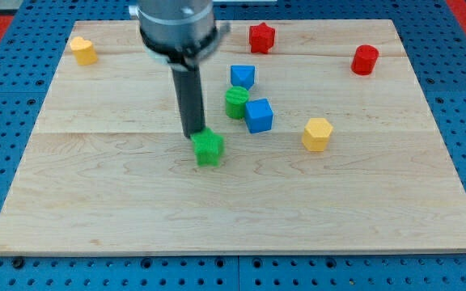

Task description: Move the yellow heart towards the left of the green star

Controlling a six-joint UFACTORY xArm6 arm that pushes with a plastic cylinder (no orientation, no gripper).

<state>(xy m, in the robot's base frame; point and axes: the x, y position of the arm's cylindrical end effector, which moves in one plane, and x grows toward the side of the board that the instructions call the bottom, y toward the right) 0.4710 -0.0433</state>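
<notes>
The yellow heart (83, 50) lies near the board's top left corner. The green star (209, 148) lies near the middle of the board. My tip (193, 134) stands right at the green star's upper left edge, seemingly touching it. The yellow heart is far from my tip, up and to the view's left.
A green cylinder (235, 103), a blue cube (258, 115) and another blue block (243, 76) cluster just right of the rod. A yellow hexagon (317, 133) lies at the right. A red star (261, 36) and a red cylinder (365, 60) lie near the top edge.
</notes>
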